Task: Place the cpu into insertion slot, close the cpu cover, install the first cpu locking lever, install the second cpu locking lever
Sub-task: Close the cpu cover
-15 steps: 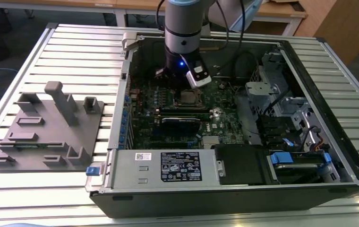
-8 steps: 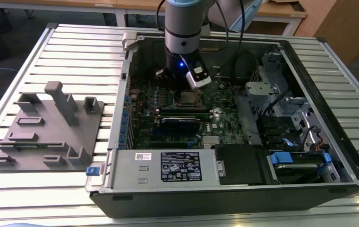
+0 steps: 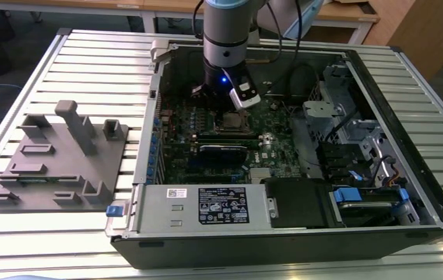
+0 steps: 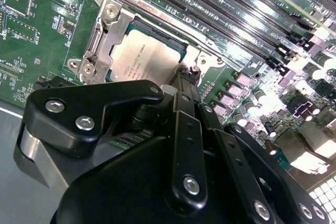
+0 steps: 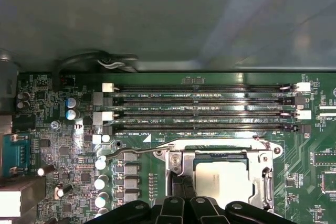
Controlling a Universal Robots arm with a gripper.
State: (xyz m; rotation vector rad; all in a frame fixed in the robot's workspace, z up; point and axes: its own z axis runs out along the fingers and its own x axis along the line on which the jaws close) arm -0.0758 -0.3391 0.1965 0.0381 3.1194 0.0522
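The cpu point(image 5: 223, 182) lies flat in the insertion slot point(image 3: 233, 121) on the green board, its silver-tan top showing through the window of the cpu cover point(image 5: 263, 177). The cover lies down over the cpu point(image 4: 142, 59), a silvery frame point(image 4: 100, 45) around it. A thin wire lever point(image 5: 134, 152) runs outward from one corner of the socket, along the board. My gripper point(image 4: 185, 77) hangs low over the socket's edge, fingers together and nothing seen between them. In the first wrist view the gripper point(image 5: 181, 182) stands at the picture's bottom edge, next to the cpu.
Long black memory slots point(image 5: 199, 108) run just beside the socket. The open case holds a grey power supply point(image 3: 206, 204), a drive cage point(image 3: 361, 140) and cables. A grey fixture plate point(image 3: 58, 157) sits on the slatted table at the exterior view's left.
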